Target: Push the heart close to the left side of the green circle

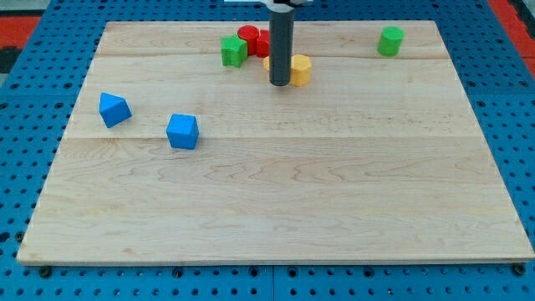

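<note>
Since the yellow heart [298, 70] looks light and slick, set your tip [279, 84], touching its left, there; no pincer visible; green circle [389, 41] lies right.

text: none readable | labels: none | brands: none | numbers: none | signs: none | surfaces checked: wooden board [276, 192], coloured blocks, dark rod, blue pegboard surround – all plain, no lettering or markings legible
</note>
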You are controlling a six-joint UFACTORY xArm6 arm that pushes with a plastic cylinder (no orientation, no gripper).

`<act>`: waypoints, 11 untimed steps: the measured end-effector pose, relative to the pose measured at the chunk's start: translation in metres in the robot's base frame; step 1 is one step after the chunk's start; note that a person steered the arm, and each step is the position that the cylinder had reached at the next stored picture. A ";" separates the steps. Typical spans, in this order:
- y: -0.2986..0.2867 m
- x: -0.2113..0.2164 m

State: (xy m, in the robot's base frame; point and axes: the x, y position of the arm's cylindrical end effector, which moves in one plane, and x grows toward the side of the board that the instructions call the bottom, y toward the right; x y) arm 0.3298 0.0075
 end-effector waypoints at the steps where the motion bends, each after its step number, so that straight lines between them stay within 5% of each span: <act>1: -0.022 0.003; 2: -0.062 -0.016; 4: 0.111 -0.052; 5: 0.127 -0.048; 6: 0.080 -0.029; 7: 0.026 -0.059; 8: 0.043 -0.090; 9: 0.101 -0.083; 10: 0.097 -0.061; 11: 0.014 -0.035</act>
